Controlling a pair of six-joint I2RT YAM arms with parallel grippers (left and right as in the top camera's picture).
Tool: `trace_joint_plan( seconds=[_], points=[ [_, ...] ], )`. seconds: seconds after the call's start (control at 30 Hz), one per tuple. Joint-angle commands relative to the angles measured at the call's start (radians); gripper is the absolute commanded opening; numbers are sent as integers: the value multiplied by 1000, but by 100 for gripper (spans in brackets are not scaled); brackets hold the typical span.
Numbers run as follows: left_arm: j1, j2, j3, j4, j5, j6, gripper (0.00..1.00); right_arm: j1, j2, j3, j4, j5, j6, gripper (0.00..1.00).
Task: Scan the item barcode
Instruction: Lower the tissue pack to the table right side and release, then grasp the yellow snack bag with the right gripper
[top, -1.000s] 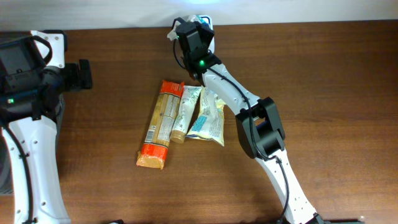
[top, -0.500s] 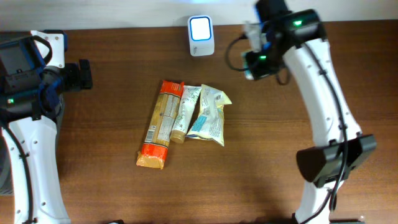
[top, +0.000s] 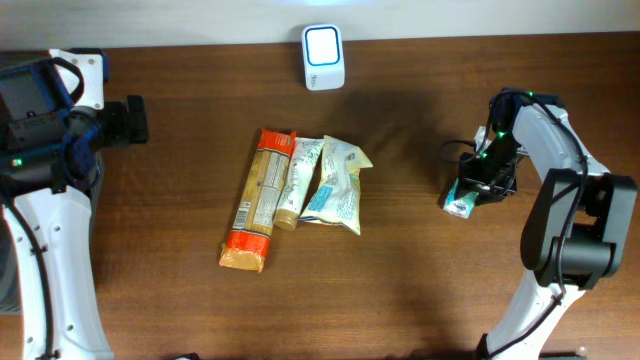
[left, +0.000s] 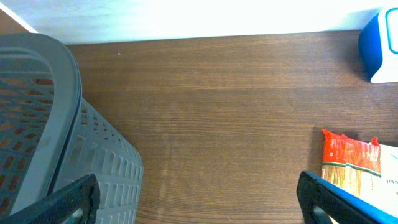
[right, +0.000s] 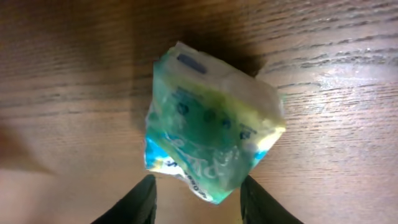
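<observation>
Our left hand (left: 199, 202) is spread wide and empty, hovering tilted downward, high over the tabletop (left: 217, 112), with a grey basket (left: 43, 124) to its left. Our right hand (right: 198, 188) reaches low on a bent arm, fingers (right: 134, 202) parted. Just ahead of them, the crumpled green packet (right: 211, 130) lies on the wood. We cannot tell whether they touch it.

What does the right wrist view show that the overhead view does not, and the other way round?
Only the right wrist view shows the print on the green packet close up, with the fingers of the right gripper apart beside its near end. Only the overhead view shows the scanner, the orange packet, the tube and the pale pouch. Both show the green packet lying on the wooden table.
</observation>
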Motion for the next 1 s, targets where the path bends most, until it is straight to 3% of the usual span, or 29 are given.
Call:
trace_joint_plan(
  seconds=[0.0,0.03,0.07,0.17,0.3,0.33,0.4,0.43,0.6,0.63,0.67,0.77,0.87,0.9,0.97],
  points=[
    [0,0,2,2,8,16,99,2,-15,44,-11,-232,-76,44],
    [0,0,2,2,8,16,99,20,-15,69,-9,-439,-177,45],
    [0,0,2,2,8,16,99,52,-15,71,3,-470,-184,46],
    [0,0,2,2,7,16,99,128,-15,71,45,-317,-85,47],
    [0,0,3,2,8,16,99,259,-15,71,88,-414,-86,49],
    [0,0,2,2,8,16,99,305,-15,71,93,-414,-86,53],
    [0,0,2,2,8,16,99,406,-15,71,115,-417,-70,90],
    [0,0,2,2,8,16,99,463,-15,68,150,-416,-35,99],
    [0,0,3,2,8,16,99,587,-15,-31,328,-291,217,99],
    [0,0,2,2,8,16,99,605,-15,-87,385,-291,249,79],
    [0,0,2,2,8,16,99,609,-15,-117,411,-291,256,45],
    [0,0,2,2,8,16,99,592,-15,-119,409,-266,253,4],
    [0,0,2,2,8,16,99,548,-15,-53,290,-239,20,4],
    [0,0,3,2,8,16,99,531,-15,46,152,-100,-162,4],
    [0,0,2,2,8,16,99,532,-15,136,70,122,-402,4]
  ],
)
